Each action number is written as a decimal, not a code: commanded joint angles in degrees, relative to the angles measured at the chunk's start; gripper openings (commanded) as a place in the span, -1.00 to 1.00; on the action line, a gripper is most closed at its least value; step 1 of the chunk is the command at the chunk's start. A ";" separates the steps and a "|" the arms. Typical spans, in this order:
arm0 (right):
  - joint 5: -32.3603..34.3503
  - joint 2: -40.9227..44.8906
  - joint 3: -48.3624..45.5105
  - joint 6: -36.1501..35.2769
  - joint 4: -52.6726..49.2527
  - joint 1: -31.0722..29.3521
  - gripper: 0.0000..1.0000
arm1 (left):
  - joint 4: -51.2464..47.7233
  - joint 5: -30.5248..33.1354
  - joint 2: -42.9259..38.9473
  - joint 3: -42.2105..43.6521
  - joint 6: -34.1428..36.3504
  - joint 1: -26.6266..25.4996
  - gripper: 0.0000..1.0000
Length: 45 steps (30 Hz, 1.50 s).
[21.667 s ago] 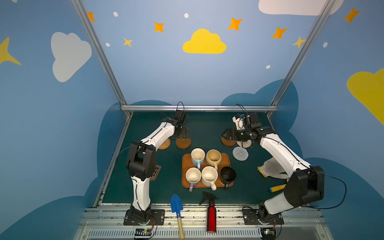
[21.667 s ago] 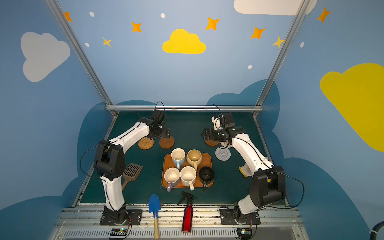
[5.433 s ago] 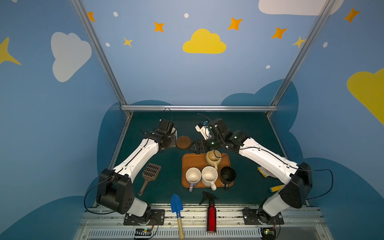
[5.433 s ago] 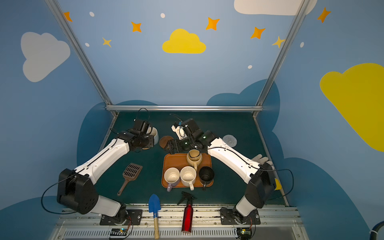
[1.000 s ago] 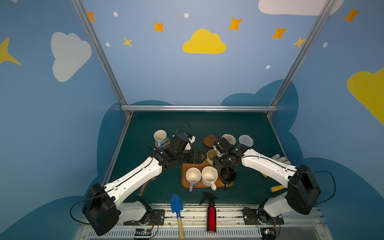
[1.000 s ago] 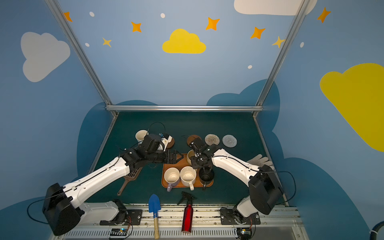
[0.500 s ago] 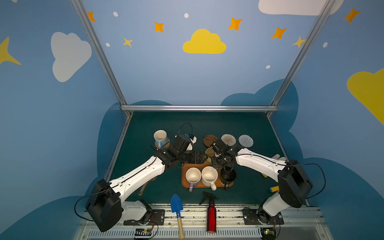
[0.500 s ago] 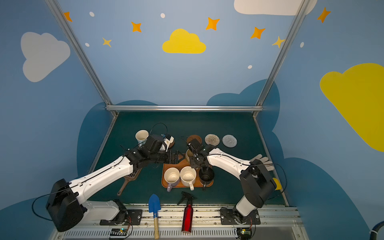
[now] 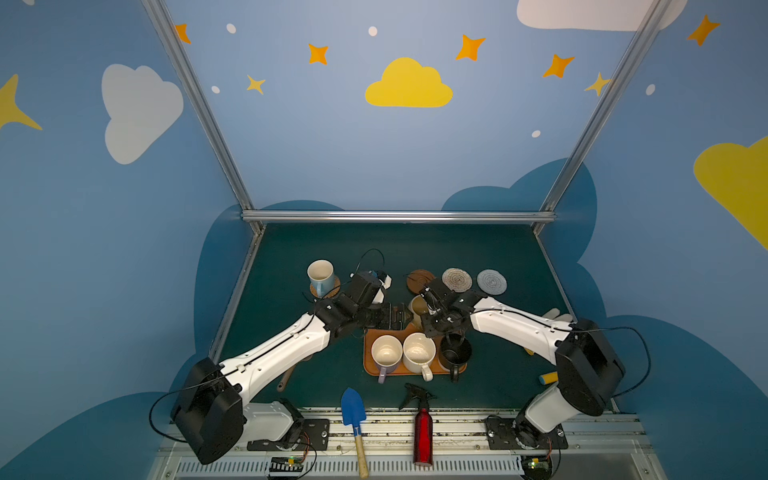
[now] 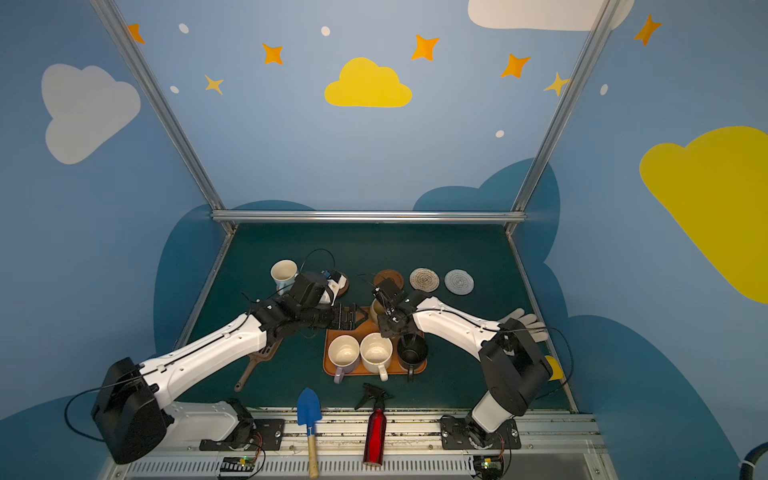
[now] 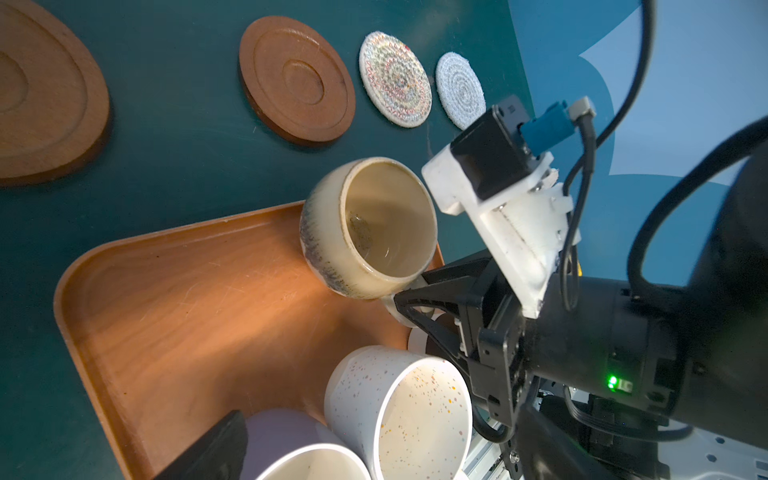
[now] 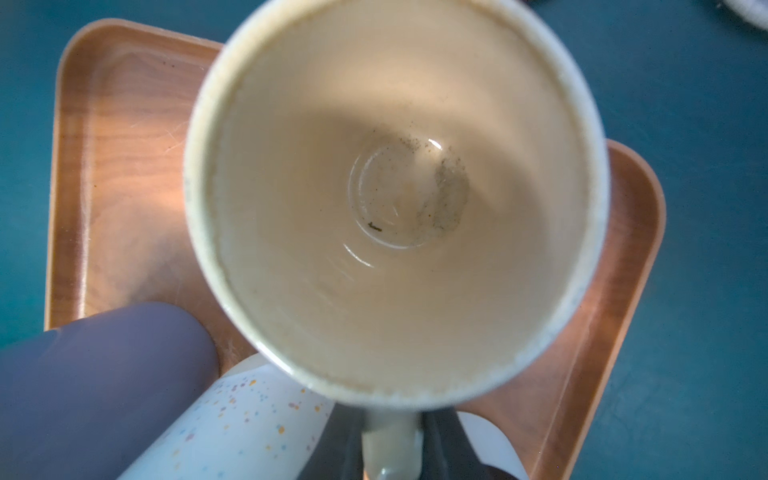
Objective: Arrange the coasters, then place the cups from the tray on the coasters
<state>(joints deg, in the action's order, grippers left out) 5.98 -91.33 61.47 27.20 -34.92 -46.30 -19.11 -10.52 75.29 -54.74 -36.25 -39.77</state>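
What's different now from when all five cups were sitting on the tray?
The light blue mug went back-left onto the rattan coaster. The right gripper has shut on the handle of the tan-yellow mug. The left gripper, open, came over to the tray. The lavender mug, cream speckled mug and black mug stayed on it.

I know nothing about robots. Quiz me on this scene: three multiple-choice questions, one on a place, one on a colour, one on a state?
1. The light blue mug stands on: A the tray; B the woven coaster; C the rail.
2. The right claw holds: A the black mug; B the lavender mug; C the tan-yellow mug.
3. The left claw is: A shut on a coaster; B open, empty; C shut on a mug.
Answers: B, coaster edge shows beneath it; C, the claw pinches its handle; B, fingers apart, nothing between.
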 commanded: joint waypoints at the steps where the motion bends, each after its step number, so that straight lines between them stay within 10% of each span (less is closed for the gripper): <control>1: 0.87 2.79 -0.28 -0.07 -0.39 -0.39 -1.00 | -0.69 0.67 -0.86 -0.56 0.92 0.12 0.99; 45: 0.41 -3.55 4.88 -1.43 -7.97 -0.71 -0.95 | 5.06 -2.01 -3.22 3.66 -3.92 3.53 0.99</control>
<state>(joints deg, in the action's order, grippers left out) 5.39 -94.98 66.74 24.91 -41.41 -46.83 -14.48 -12.21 72.84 -51.46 -40.36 -36.42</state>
